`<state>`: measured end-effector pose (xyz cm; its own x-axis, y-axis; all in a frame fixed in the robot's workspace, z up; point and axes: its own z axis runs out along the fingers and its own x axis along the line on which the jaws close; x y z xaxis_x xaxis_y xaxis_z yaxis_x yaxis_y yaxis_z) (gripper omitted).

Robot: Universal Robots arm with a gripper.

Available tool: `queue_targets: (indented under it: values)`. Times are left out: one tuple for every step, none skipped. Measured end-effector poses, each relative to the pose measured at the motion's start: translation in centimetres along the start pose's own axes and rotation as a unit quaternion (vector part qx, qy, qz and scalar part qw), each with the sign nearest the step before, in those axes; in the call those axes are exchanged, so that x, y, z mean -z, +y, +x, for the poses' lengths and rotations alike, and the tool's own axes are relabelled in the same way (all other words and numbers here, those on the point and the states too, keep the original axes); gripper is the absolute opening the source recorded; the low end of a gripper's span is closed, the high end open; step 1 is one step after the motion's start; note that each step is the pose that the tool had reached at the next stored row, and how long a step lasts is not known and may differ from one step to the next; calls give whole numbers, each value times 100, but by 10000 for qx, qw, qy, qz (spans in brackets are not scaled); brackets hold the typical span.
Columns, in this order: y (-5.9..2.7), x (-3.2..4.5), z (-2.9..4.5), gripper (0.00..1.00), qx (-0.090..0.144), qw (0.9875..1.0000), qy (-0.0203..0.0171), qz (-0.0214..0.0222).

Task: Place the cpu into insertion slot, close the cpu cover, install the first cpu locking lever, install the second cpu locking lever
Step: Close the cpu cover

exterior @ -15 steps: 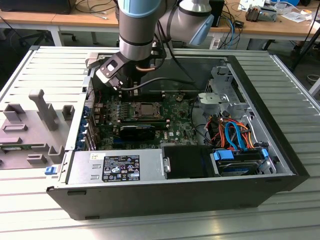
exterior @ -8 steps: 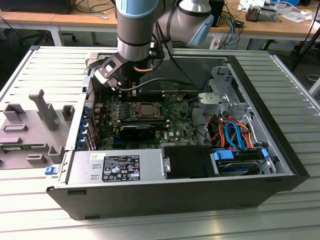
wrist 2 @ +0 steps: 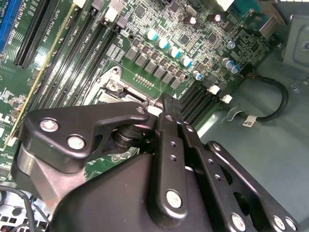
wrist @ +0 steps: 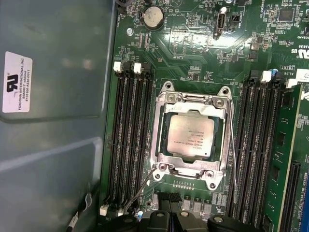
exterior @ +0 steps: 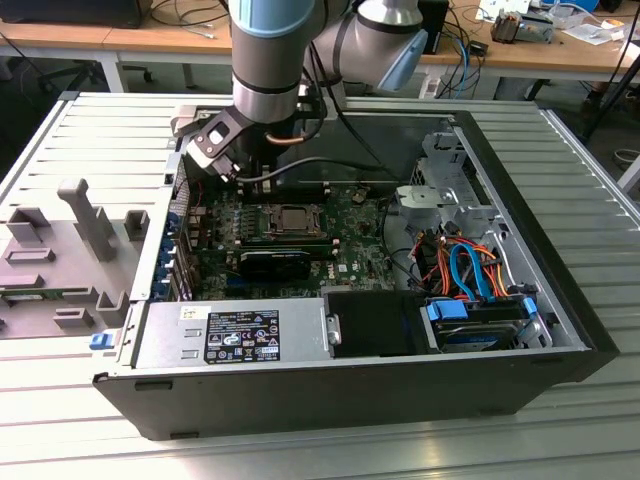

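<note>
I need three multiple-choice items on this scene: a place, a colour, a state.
1. Where is the cpu? A) in the insertion slot B) on the floor C) outside the case
2. What colour is the cpu's top? A) blue B) silvery C) red
3. How is the cpu cover? A) raised upright B) removed C) lowered over the cpu
Answers: 1 A, it sits within the slot's border; 2 B, its top shines grey; 3 C, the cover lies flat around the cpu.
</note>
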<state>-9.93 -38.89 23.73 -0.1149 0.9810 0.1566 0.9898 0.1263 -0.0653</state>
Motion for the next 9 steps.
queue_targets:
  values:
    - [-3, -1, 0, 11, -1, 10000, 0, 0]
    - [-6, -3, 0, 11, 0, 10000, 0, 0]
    - [-9, -5, 1, 11, 0, 10000, 0, 0]
    - [-12, -6, 1, 11, 0, 10000, 0, 0]
    - [-15, -7, 1, 11, -1, 10000, 0, 0]
    - [-15, -8, 1, 11, 0, 10000, 0, 0]
    - [-18, -10, 1, 11, 0, 10000, 0, 0]
    - [-21, -12, 1, 11, -1, 10000, 0, 0]
    - [-23, -15, 1, 11, -1, 10000, 0, 0]
